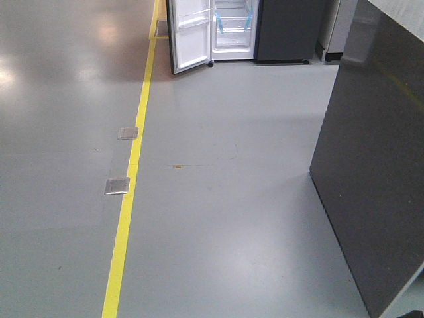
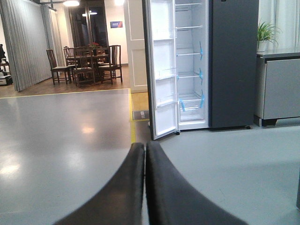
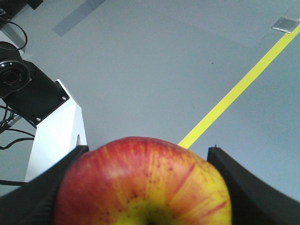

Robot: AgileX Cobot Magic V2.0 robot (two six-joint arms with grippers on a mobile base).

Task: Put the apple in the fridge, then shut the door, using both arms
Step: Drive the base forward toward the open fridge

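Observation:
The red apple [image 3: 140, 183], yellow around its stem, fills the bottom of the right wrist view, clamped between the two black fingers of my right gripper [image 3: 146, 152]. The fridge [image 2: 233, 65] stands far ahead across the floor, dark grey outside, with its left door [image 2: 161, 70] swung wide and white shelves with blue tape showing inside. In the front view only the fridge's lower part [image 1: 285, 33] appears at the top edge, door [image 1: 190, 36] open. My left gripper [image 2: 146, 146] points toward the fridge, its fingers pressed together on nothing.
A yellow floor line [image 1: 132, 172] runs toward the fridge, with two metal floor plates [image 1: 118, 185] beside it. A tall dark cabinet [image 1: 377, 165] stands close on the right. A dining table with chairs [image 2: 86, 63] is far left, a grey counter with a plant [image 2: 279, 84] right of the fridge.

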